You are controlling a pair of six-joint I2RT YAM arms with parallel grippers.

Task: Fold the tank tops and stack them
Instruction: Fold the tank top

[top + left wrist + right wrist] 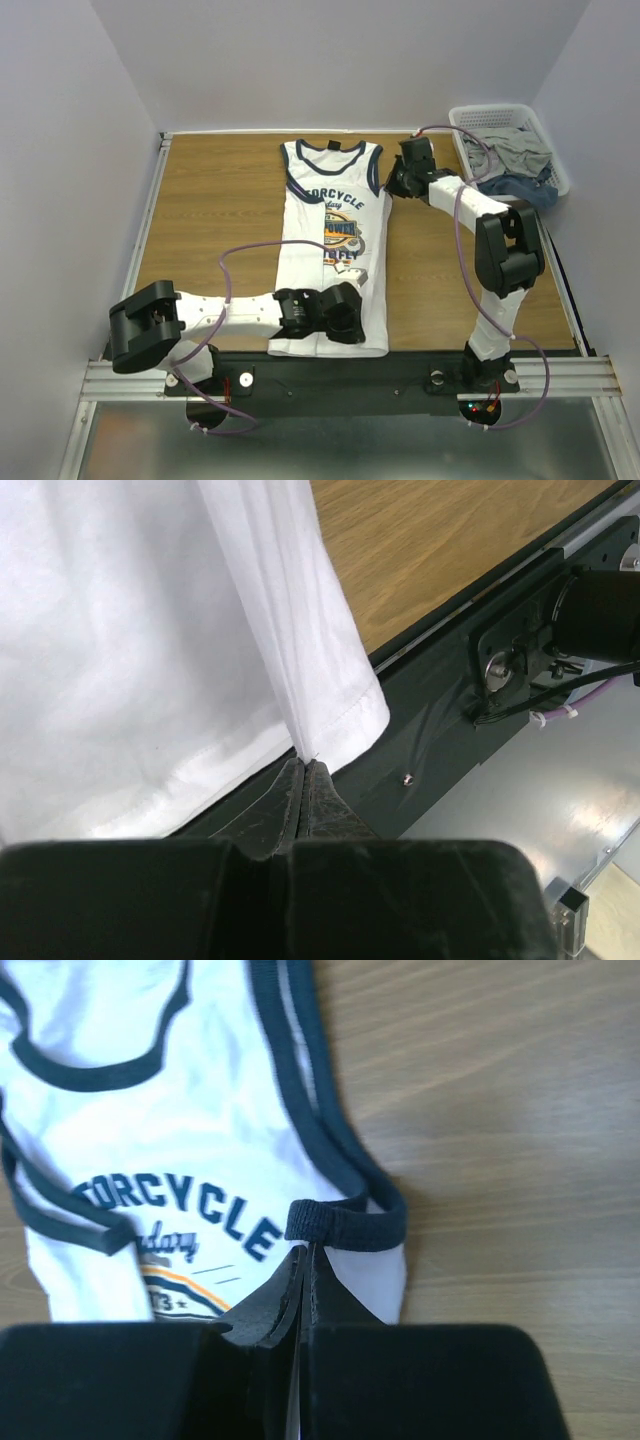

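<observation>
Wood-grain table [220, 200] is stretching out beyond both sets of fingers, and the white tank top [345, 195] is lying flat on it between them, neck at the far end. One long side is lying folded in over the body. A white basket [505, 115] is sitting off to the outer side of the right fingers, past the table's far corner, holding a heap of grey and blue clothes [515, 160].

The left gripper [303, 767] is pressing its fingers [325, 800] fully together on the hem [345, 730]. A taut fold of white cloth is rising straight from their tips, with the rest of the shirt spreading to one side. The right gripper [305, 1252] is likewise clamping its fingers [265, 1300] tight, pinching the navy trim [345, 1222] of the armhole, which is curling over just ahead of the tips. The navy lettering of the print [190, 1205] is showing just beside those fingers.
</observation>
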